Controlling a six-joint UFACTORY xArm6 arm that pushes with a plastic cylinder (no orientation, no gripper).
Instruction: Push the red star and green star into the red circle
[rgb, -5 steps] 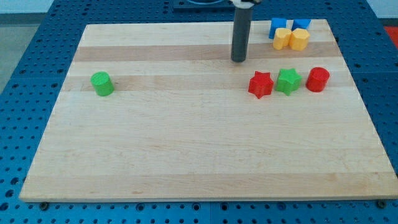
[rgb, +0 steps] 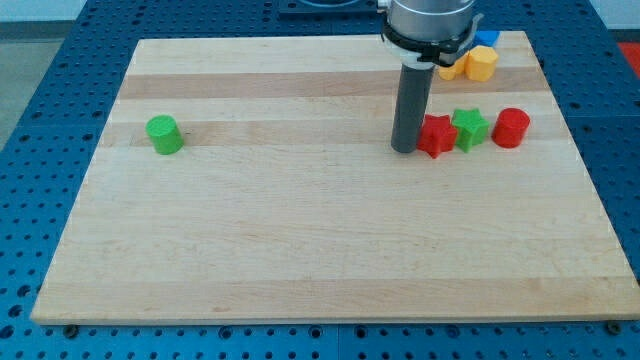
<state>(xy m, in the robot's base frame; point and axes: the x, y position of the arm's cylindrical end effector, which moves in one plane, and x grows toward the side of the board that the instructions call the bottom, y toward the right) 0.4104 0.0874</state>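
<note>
Camera view: red star (rgb: 437, 136) seemingly touching my tip (rgb: 404, 150), view's right.

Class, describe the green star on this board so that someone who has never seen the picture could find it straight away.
Start at the wooden board and go to its right side, where three blocks sit in a short row beside my tip. The green star is the middle one, between the red star and the red circle. It is the only green piece there; the green cylinder sits far left.
</note>
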